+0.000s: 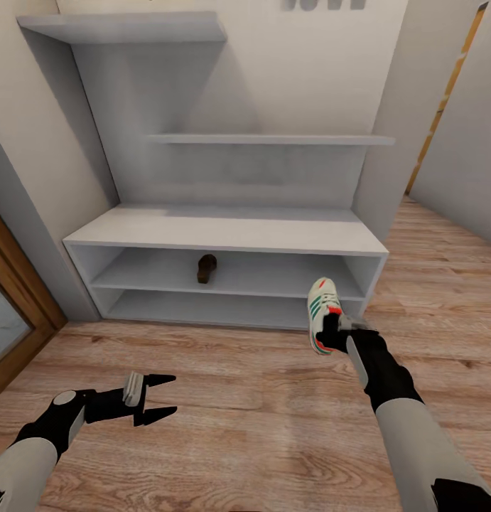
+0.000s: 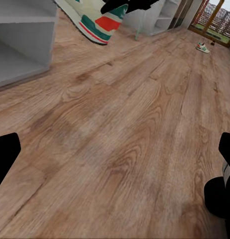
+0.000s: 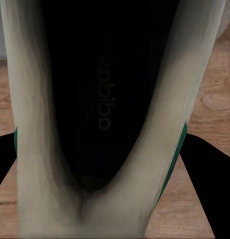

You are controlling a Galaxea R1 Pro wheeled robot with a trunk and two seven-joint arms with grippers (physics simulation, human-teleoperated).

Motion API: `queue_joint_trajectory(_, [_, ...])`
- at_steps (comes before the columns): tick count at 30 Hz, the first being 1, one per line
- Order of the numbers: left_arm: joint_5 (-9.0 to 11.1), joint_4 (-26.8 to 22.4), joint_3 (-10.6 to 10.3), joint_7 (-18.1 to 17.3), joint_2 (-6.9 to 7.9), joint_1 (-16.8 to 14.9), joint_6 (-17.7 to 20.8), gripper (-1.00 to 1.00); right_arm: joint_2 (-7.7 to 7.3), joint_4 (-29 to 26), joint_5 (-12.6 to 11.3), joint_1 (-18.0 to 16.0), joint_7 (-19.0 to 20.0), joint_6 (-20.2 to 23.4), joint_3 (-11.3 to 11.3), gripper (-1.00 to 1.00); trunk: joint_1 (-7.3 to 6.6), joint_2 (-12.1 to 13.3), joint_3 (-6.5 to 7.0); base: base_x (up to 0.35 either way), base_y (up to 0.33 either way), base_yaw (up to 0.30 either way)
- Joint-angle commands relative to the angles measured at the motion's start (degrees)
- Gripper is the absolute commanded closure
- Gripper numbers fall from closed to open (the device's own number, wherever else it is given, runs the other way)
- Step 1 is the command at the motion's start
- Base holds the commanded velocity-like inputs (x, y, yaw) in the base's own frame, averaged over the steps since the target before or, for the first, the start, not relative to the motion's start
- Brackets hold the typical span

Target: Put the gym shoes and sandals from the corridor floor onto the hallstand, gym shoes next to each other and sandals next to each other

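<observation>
I'm facing the hallstand point(image 1: 227, 235) — a long, low, light-grey unit with two open shelf levels, a flat top and stepped wall shelves above it. It stands on the corridor floor point(image 1: 259, 405), light brown wood-grain planks that run out to my right. One dark brown sandal point(image 1: 206, 269) sits on the upper of the two open shelves, a little left of centre, close to the front edge.

My right gripper point(image 1: 332, 328) holds a gym shoe point(image 1: 322, 313) off the floor, just in front of the hallstand's right end; its fingers are clamped on the shoe's heel end, the toe pointing up toward the shelves. In the right wrist view I look straight into the shoe's dark opening point(image 3: 105, 99), green trim at its edges.

My left gripper point(image 1: 162, 395) hangs low over bare planks, fingers apart, holding nothing. In the left wrist view a second gym shoe point(image 2: 203, 48) lies far off on the floor, small and hard to read.
</observation>
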Motion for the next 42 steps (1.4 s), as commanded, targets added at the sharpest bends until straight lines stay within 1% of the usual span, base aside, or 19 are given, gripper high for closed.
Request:
queue_joint_trajectory(1, [-0.5, 0.0, 0.5, -0.2, -0.08, 0.0, -0.4, -1.0, 0.01, 1.0, 0.0, 0.0, -0.1, -1.2, 0.0, 1.0, -0.01, 0.0, -0.05, 0.0, 0.0, 0.0])
queue_joint_trajectory(3, [-0.5, 0.2, 0.5, -0.1, -0.1, 0.0, -0.4, -1.0, -0.11, 4.3, -0.1, 0.0, -0.1, -3.0, 0.0, 1.0, -0.01, 0.0, -0.05, 0.0, 0.0, 0.0])
queue_joint_trajectory(6, [-0.5, 0.4, 0.5, -0.1, -0.11, 0.0, -0.4, -1.0, -0.2, 5.4, 0.0, 0.0, -0.1, -3.4, -0.1, 1.0, -0.01, 0.0, -0.05, 0.0, 0.0, 0.0])
queue_joint_trajectory(19, [-0.5, 0.4, 0.5, -0.2, -0.11, 0.0, -0.4, -1.0, -0.24, 5.9, 0.1, 0.0, -0.1, -3.6, 0.0, 1.0, -0.01, 0.0, -0.05, 0.014, 0.013, 0.0])
queue_joint_trajectory(35, [-0.5, 0.4, 0.5, -0.2, -0.11, 0.0, -0.4, -1.0, -0.24, 5.9, 0.1, 0.0, -0.1, -3.6, 0.0, 1.0, -0.01, 0.0, -0.05, 0.153, 0.279, 0.0])
queue_joint_trajectory(42, [-0.5, 0.4, 0.5, -0.2, -0.11, 0.0, -0.4, -1.0, -0.24, 5.9, 0.1, 0.0, -0.1, -3.6, 0.0, 1.0, -0.01, 0.0, -0.05, 0.039, 0.341, 0.0])
